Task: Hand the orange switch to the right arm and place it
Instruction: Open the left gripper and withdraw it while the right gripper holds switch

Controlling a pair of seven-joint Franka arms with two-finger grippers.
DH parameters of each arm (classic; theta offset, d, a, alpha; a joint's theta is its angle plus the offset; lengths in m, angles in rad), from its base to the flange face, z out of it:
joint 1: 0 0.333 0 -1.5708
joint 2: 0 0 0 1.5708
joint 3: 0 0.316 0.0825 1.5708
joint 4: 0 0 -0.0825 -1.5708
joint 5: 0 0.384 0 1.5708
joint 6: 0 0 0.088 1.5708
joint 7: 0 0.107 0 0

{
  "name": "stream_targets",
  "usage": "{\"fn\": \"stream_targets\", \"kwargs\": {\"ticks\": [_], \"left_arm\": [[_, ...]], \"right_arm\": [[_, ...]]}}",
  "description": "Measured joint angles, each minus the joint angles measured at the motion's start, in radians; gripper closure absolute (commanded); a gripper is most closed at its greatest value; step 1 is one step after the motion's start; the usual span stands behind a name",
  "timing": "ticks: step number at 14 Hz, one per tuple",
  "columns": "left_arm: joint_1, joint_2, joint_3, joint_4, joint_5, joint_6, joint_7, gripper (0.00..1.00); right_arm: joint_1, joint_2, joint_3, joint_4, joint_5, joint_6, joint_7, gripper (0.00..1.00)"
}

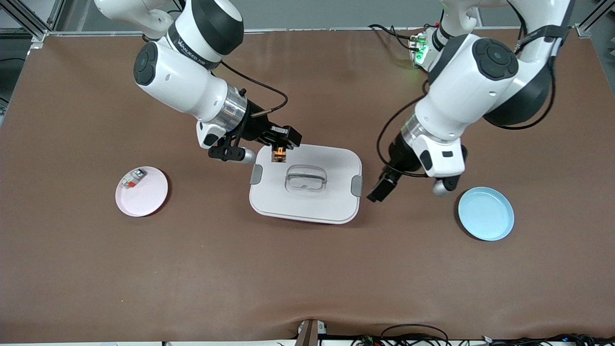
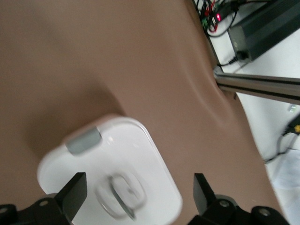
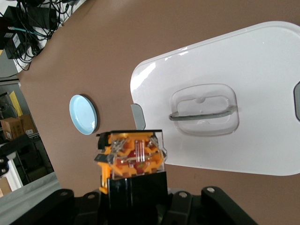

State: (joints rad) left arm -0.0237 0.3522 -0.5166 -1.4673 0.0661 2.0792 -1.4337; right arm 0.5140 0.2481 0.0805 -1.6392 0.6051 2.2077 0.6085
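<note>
Two arms here, and the right gripper (image 1: 280, 150) already has the orange switch (image 1: 278, 155) pinched, hanging over the edge of the white lidded box (image 1: 307, 202) that's toward the robot bases and the right arm's end of the counter (image 1: 307, 288). The switch's long axis runs straight out from the fingers, orange end pointing down at the counter, so my guess is the place move comes next, with this arm clearly the closer one. Left gripper (image 1: 379, 191) is on the move, spread and empty between the box and the blue plate (image 1: 485, 214).

Bright, even overhead light, soft shadows; glare on the white lid (image 3: 262, 70); left wrist view motion-blurred.
</note>
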Motion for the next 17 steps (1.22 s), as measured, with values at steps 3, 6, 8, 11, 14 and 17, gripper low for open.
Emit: {"fn": "stream_targets", "kwargs": {"ticks": [3,6,8,11,14,17], "left_arm": [[0.08,-0.014,0.001,0.001,0.072,-0.136,0.27,0.0],[0.16,-0.059,0.002,0.003,0.083,-0.229,0.456,0.0],[0.204,-0.104,0.002,0.004,0.084,-0.296,0.569,0.0],[0.247,-0.169,0.002,0.005,0.084,-0.358,0.693,0.0],[0.245,-0.221,0.027,0.006,0.084,-0.421,0.8,0.0],[0.167,-0.278,0.171,0.006,0.06,-0.496,0.978,0.0]], "right_arm": [[-0.013,0.0,-0.001,0.0,-0.002,-0.024,-0.04,1.0],[-0.03,0.0,-0.002,0.0,-0.04,-0.043,-0.088,1.0],[-0.039,-0.001,-0.002,0.0,-0.089,-0.064,-0.114,1.0],[-0.06,-0.003,-0.003,0.0,-0.16,-0.1,-0.186,1.0],[-0.077,-0.01,-0.004,0.0,-0.252,-0.132,-0.253,1.0],[-0.099,-0.029,-0.005,-0.015,-0.333,-0.167,-0.34,1.0]]}}
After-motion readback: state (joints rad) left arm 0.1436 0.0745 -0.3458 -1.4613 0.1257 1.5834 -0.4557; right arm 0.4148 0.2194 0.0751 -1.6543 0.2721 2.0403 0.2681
